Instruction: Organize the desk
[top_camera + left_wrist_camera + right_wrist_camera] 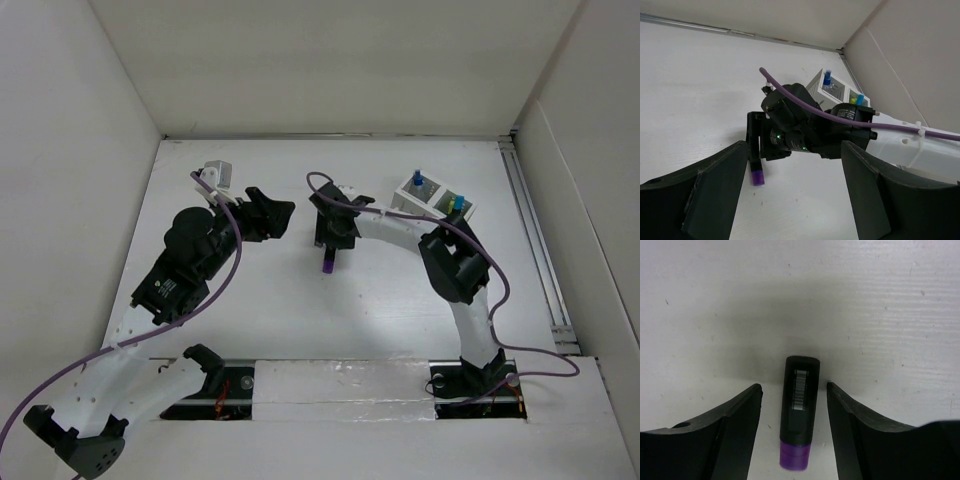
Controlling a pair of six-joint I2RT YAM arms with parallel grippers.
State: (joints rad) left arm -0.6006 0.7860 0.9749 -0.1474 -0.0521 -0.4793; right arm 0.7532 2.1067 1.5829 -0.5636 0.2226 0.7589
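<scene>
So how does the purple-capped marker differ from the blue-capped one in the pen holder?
The purple-capped marker lies flat on the desk, between the open fingers of the right gripper; the blue-capped marker stands upright in the pen holder. One cap is purple, the other's blue. Both are capped.

Purple-capped marker (799, 415) inside spread right gripper (794, 386), narrow gap each side; left gripper (272, 215) well clear to the left, pen holder (435, 200) well clear to the right.
</scene>
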